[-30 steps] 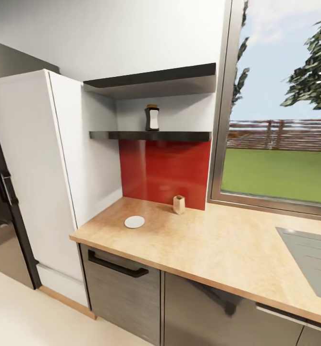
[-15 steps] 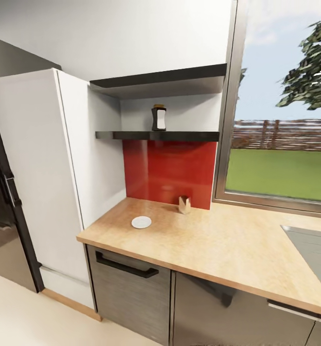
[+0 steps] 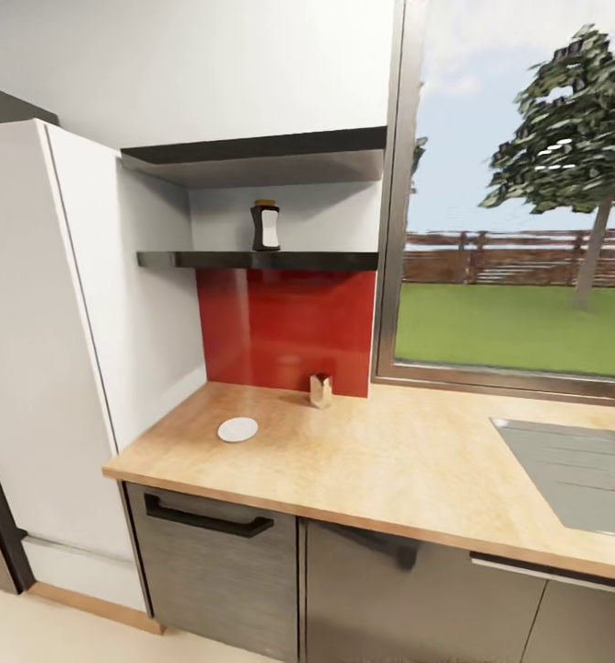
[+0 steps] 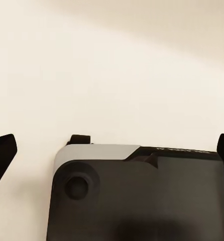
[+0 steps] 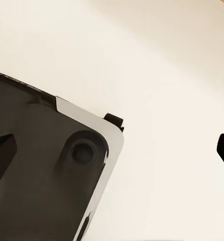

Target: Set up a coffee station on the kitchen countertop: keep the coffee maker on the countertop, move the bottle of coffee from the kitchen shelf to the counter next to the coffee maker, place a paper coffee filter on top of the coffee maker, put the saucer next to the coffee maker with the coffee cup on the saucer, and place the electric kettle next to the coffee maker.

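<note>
A long wood-grain countertop (image 3: 390, 460) is seen in the head view, running from a tall white cabinet (image 3: 40, 350) on the left to a grey sink (image 3: 574, 470) at the right edge, with glossy dark grey fronts (image 3: 381, 589) below it, one of them fitted with a black bar handle (image 3: 206, 521). A large window (image 3: 519, 230) is set above the counter's right part, and grass, a fence and a tree are seen through it. A red splashback (image 3: 284, 327) is fixed to the wall left of the window, below two dark shelves. The bottle (image 3: 266, 226), with white label and yellow cap, is stood upright on the lower shelf (image 3: 257, 261), well above the counter. The saucer (image 3: 238, 429) is laid flat on the counter near its left end, and a small tan object (image 3: 320, 390), too small to be identified, is stood against the splashback, near the saucer but apart from it. In the left wrist view, the left gripper (image 4: 112, 150) is held over pale floor (image 4: 112, 65) and the robot's dark base (image 4: 142, 196), its two fingertips (image 4: 2, 148) set wide apart at the picture's edges with nothing between them. In the right wrist view, the right gripper (image 5: 114, 145) is likewise spread wide and empty above the base (image 5: 41, 165).
</note>
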Controlling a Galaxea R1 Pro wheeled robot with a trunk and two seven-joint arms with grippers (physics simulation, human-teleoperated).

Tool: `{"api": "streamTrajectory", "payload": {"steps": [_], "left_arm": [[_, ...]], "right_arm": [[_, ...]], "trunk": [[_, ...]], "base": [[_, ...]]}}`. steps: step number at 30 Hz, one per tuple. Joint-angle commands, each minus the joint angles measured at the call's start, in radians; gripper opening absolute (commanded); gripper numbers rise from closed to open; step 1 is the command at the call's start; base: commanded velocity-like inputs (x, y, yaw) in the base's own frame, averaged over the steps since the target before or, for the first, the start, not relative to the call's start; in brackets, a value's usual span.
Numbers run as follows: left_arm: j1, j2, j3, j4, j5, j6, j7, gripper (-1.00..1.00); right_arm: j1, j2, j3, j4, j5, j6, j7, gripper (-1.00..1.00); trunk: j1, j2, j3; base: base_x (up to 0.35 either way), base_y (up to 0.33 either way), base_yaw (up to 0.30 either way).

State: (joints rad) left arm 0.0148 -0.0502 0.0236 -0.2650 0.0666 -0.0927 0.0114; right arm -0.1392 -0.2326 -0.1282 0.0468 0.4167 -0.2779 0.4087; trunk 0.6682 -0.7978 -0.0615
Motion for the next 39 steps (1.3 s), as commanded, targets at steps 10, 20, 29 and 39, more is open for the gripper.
{"api": "streamTrajectory", "payload": {"steps": [10, 20, 29, 39], "left_arm": [[0.001, 0.000, 0.002, -0.002, 0.007, -0.001, 0.000, 1.00], [0.001, 0.000, 0.002, -0.002, 0.007, -0.001, 0.000, 1.00], [0.001, 0.000, 0.002, -0.002, 0.007, -0.001, 0.001, 1.00], [0.001, 0.000, 0.002, -0.002, 0.007, -0.001, 0.001, 1.00]], "right_arm": [[-0.002, 0.000, -0.008, 0.004, 0.008, -0.006, 0.000, 1.00], [-0.002, 0.000, -0.008, 0.004, 0.008, -0.007, -0.001, 1.00], [-0.002, -0.001, -0.008, 0.004, 0.008, -0.007, -0.002, 1.00], [-0.002, -0.001, -0.008, 0.004, 0.008, -0.007, -0.001, 1.00]], "trunk": [[0.000, -0.001, -0.001], [0.000, -0.001, -0.001], [0.000, -0.001, -0.001], [0.000, -0.001, -0.001]], "base": [[0.000, 0.035, -0.244], [0.000, 0.270, -0.043], [0.000, 0.308, -0.002], [0.000, 0.293, -0.020]]}}
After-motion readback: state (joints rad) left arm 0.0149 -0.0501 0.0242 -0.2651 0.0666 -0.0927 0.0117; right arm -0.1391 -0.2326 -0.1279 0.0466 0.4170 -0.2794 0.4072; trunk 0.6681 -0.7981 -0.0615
